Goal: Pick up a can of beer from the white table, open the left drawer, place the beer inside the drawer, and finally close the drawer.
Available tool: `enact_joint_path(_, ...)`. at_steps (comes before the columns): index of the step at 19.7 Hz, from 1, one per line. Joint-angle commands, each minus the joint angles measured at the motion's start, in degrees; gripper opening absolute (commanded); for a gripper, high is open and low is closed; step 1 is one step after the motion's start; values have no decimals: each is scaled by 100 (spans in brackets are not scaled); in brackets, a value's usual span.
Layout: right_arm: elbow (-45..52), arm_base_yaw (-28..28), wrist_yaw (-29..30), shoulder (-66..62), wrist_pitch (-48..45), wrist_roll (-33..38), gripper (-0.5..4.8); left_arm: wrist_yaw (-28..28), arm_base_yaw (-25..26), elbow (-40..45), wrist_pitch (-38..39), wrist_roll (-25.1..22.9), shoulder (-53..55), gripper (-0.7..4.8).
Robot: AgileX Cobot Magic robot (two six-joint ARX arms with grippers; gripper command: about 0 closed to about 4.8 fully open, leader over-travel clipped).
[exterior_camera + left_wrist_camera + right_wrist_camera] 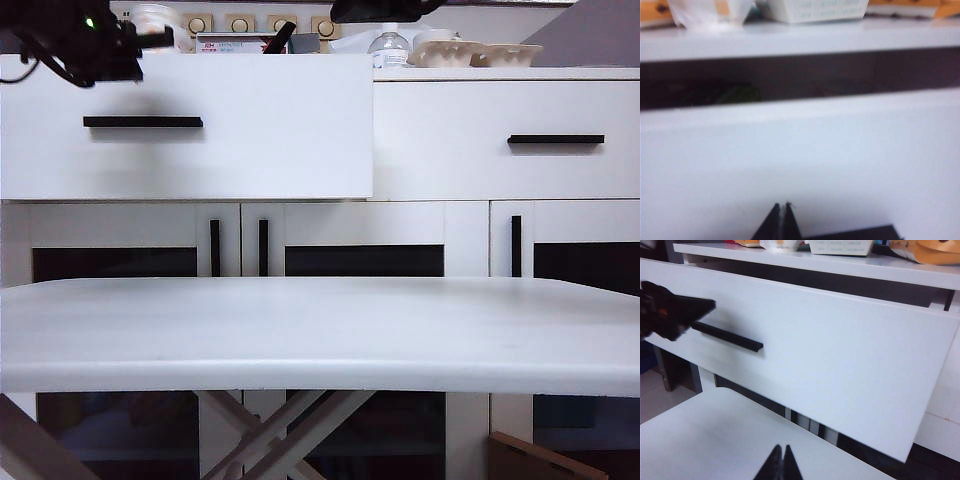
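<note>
The left drawer [250,140] stands pulled out from the cabinet, its black bar handle [143,122] facing me. My left gripper [140,45] is shut and empty, just above that handle, against the upper part of the drawer front [800,150]. The right wrist view shows it as a dark pointed shape [710,304] by the handle's end [727,336]. Behind the front's top edge the drawer's inside [840,75] is dark, with a dim greenish shape I cannot identify. My right gripper [781,447] hangs shut and empty over the white table [320,330]. The can of beer is not in view.
The right drawer [555,139] is closed. Lower doors with vertical black handles [214,247] stand behind the table. On the cabinet top are a water bottle [388,48], pale trays [470,52] and a white basket [815,10].
</note>
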State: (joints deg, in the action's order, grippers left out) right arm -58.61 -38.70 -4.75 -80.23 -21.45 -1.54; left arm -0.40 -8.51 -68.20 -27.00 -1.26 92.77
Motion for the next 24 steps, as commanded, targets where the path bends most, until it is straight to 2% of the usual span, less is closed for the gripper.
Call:
enact_joint_path(1,-33,-17,63,24,-68,-17,-6,28,20,-389,-26,20,297,-6)
enact_joint_path(6,-37,-17,63,26,-68,-17,-6,46,20,-1023,79,22,776,-6)
enact_joint_path(24,-42,-11,66,26,-66,-17,-6,46,72,-2319,170,22,1875,-6)
